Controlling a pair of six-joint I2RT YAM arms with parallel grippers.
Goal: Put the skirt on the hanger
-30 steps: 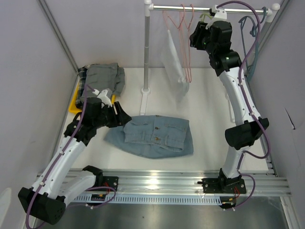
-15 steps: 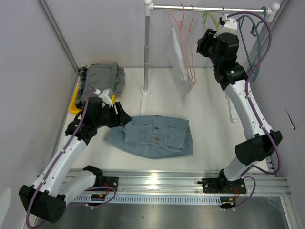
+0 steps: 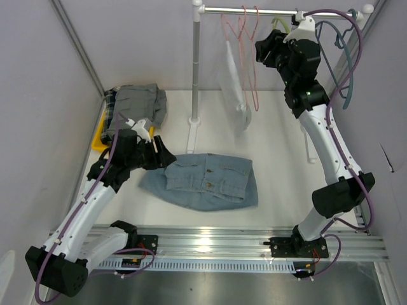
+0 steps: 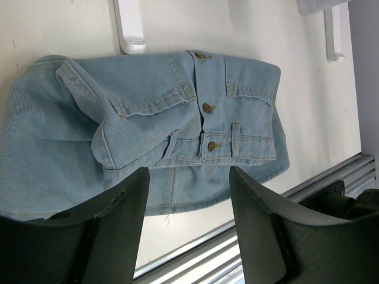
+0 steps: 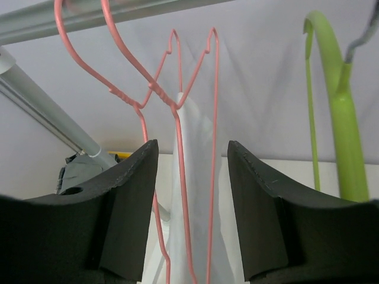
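The denim skirt (image 3: 203, 181) lies flat on the tabletop (image 3: 280, 165); the left fingers (image 4: 112, 225) hover spread above it, holding nothing. The right fingers (image 5: 124, 207) stand apart just short of the pink hanger (image 5: 155, 89) on the rail (image 3: 254, 10), probably to fetch it.

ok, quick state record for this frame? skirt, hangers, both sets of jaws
skirt: lying on the table, buttons up, not on a hanger
pink hangers: hanging on the rail
green hanger: on the rail, right of the pink ones
left jaws: open, empty, by the skirt's left end
right jaws: open, up at the rail, pink hanger wires just beyond the tips, not clamped
grey clothes: piled at back left
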